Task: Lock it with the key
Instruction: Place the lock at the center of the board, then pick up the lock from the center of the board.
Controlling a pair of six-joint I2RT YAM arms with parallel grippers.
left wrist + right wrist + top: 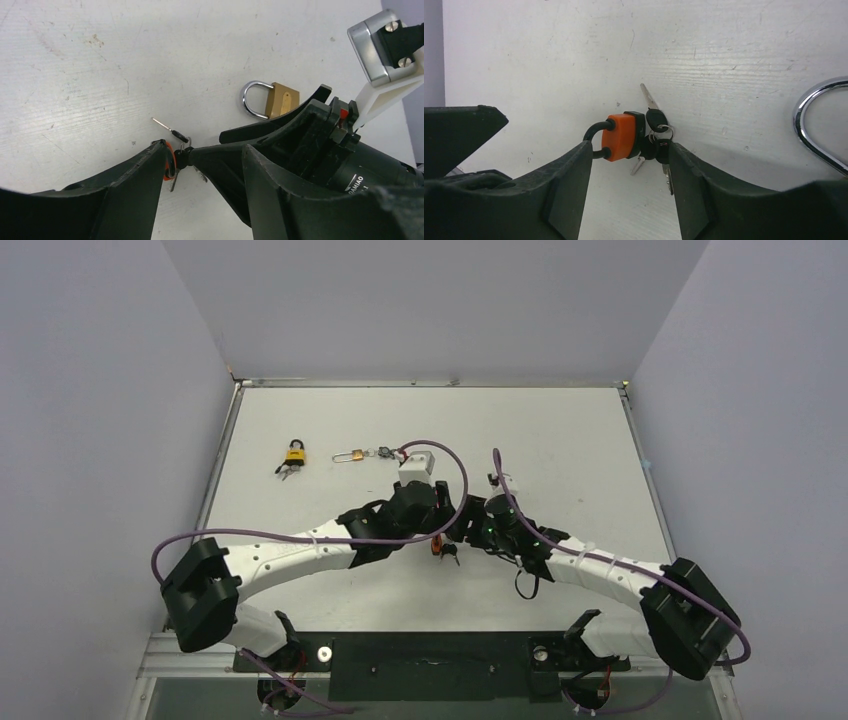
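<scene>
Down in front of the arm bases, both arms bend inward and meet over the middle of the white table point(560, 430). The task's thing, a small orange padlock point(620, 136) with a black shackle, lies on the table right there between the two wrists. A key bunch point(656, 135) with black heads sits at its base, one bare blade pointing away across the table.

The right gripper point(629, 145) has its jaws apart. Whether its fingertips actually press on the lock or the keys, I cannot tell from this angle.

The left gripper point(204, 147) also has its jaws apart. The orange body lies on the table, well below its fingers point(125, 192), and a finger of the right gripper reaches into the gap.

Just beside the grippers lies a brass padlock point(282, 100) with a silver shackle, flat on the table.

Farther back, well apart from the arms, a yellow padlock point(294, 452) lies to the left with keys at its base. A small gold padlock point(350, 455) lies just to its right, with keys trailing from it.
</scene>
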